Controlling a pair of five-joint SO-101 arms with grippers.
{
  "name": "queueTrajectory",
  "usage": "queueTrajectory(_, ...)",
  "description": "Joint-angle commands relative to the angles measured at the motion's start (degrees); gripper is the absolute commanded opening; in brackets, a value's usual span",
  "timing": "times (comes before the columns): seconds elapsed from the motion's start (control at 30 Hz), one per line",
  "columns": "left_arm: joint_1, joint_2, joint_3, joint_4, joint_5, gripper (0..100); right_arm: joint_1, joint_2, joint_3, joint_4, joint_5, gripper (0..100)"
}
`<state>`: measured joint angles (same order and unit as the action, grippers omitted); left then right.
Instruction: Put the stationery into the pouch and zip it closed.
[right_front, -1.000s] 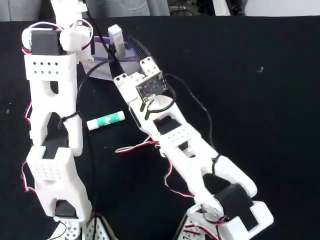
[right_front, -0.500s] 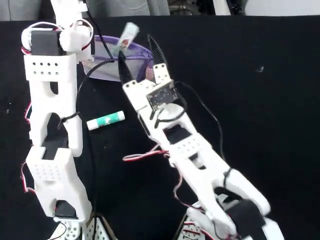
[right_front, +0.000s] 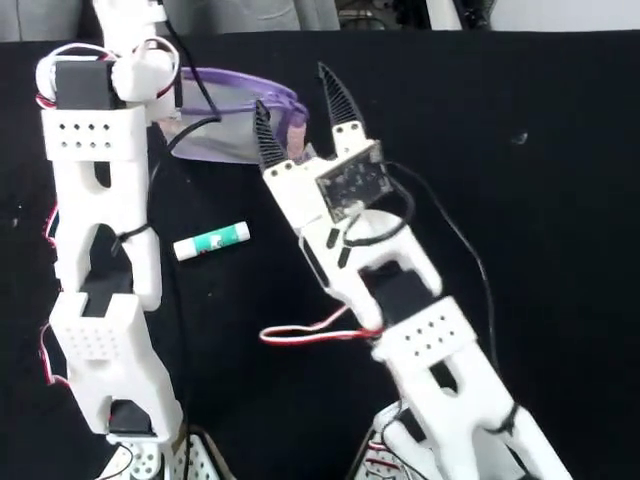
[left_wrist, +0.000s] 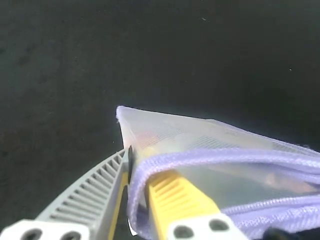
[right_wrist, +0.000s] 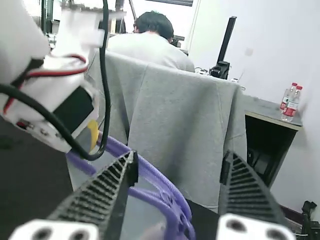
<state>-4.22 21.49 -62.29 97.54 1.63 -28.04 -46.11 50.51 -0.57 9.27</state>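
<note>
Left claw (left_wrist: 136, 167) clamps the pouch (left_wrist: 200, 145) edge, right claw (right_front: 295, 90) hangs part open at its mouth (glue stick (right_front: 211, 241) lies on the table (right_front: 520, 200)).

Pouch (left_wrist: 200, 137) translucent mesh cloth (faint sheen); table (right_front: 540, 200) matt black.

A black table (right_front: 540, 200) is stretching across the high view. At its far edge, a grey cloth (right_wrist: 170, 120) is hanging over what looks like a chair back. Two water bottles (right_wrist: 290, 102) are standing upright, side by side, on a desk (right_wrist: 262, 108) against the white wall (right_wrist: 280, 40). A black post (right_wrist: 225, 45) is rising just behind the cloth.
</note>
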Motion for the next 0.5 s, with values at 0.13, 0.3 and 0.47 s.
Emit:
queueTrajectory(0.13,-6.64,-0.7,-4.79,-1.32,0.62,3,-1.58,-8.4,-3.38,7.47,0.0,26.2)
queueTrajectory(0.3,-13.93,-0.79,-9.63,-1.49,0.53,3,-6.07,-9.01,-3.03,13.45,0.26,26.2)
queueTrajectory(0.47,-20.79,-0.7,-12.62,-2.99,0.44,3,-6.86,-8.92,2.33,15.74,0.44,26.2)
